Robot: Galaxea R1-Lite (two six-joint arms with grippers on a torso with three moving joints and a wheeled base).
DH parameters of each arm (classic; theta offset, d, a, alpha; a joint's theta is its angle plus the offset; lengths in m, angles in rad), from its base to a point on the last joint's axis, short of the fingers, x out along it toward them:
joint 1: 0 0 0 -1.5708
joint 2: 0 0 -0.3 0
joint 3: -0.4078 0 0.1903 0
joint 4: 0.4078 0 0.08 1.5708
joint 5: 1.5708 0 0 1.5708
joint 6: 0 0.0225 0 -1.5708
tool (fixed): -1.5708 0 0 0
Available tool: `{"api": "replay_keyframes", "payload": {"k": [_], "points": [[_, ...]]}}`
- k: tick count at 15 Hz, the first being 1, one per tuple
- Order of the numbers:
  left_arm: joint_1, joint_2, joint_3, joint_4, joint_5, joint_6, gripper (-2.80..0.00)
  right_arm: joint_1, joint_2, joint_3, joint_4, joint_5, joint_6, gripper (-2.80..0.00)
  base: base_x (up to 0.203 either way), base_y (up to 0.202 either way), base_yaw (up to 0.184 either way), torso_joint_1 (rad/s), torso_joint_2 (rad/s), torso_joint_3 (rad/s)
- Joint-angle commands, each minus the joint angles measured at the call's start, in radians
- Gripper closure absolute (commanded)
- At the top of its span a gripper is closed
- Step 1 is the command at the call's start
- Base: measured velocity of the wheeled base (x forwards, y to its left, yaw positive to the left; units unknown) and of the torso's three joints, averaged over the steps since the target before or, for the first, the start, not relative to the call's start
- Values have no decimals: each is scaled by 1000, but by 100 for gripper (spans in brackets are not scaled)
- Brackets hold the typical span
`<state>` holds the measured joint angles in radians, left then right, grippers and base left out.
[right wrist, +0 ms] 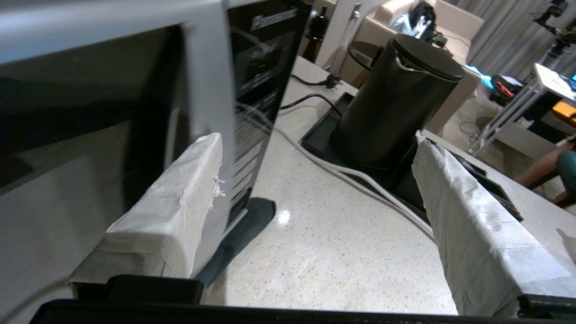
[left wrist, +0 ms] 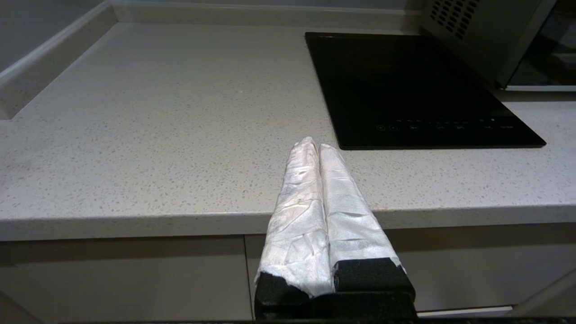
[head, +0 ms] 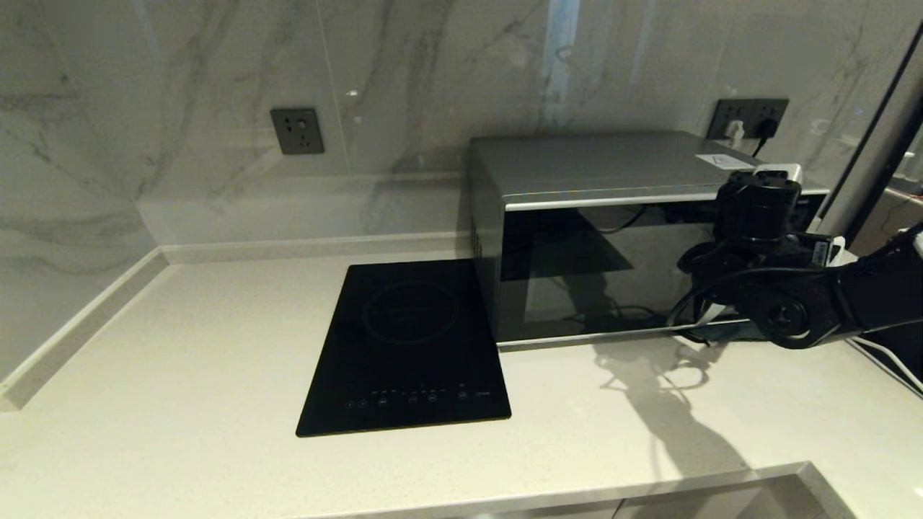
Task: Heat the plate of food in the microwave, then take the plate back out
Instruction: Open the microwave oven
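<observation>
While the right gripper (right wrist: 315,180) hangs spread wide at the microwave (head: 598,238) door's edge — holding nothing — its fingers could scrape the glass.

Pale speckled counter (head: 180,346) carrying a flat black glass hob (head: 407,346) set in near its middle, a black cylindrical kettle (right wrist: 396,99) on a dark tray (right wrist: 324,135) towards its right end (cables trailing alongside), and two dark wall sockets (head: 296,130) above the back edge.
</observation>
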<state>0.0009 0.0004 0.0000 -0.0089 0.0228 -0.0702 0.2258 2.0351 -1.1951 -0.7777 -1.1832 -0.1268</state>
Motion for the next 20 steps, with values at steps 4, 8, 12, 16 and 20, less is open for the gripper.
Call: {"api": "replay_keyframes", "payload": {"k": [4,8,12,16,20], "points": [[1,1,0,0,0,0,0,35,-9,52,-4,-20,-1,-280,0,0,0,0,0,0],[1,1,0,0,0,0,0,75,-48,106,-5,-22,0,-280,0,0,0,0,0,0],[1,1,0,0,0,0,0,54,9,105,-10,-41,5,-280,0,0,0,0,0,0],[1,1,0,0,0,0,0,-10,60,91,-14,-39,21,-280,0,0,0,0,0,0],[1,1,0,0,0,-2,0,-32,79,73,-14,-35,22,-280,0,0,0,0,0,0]]}}
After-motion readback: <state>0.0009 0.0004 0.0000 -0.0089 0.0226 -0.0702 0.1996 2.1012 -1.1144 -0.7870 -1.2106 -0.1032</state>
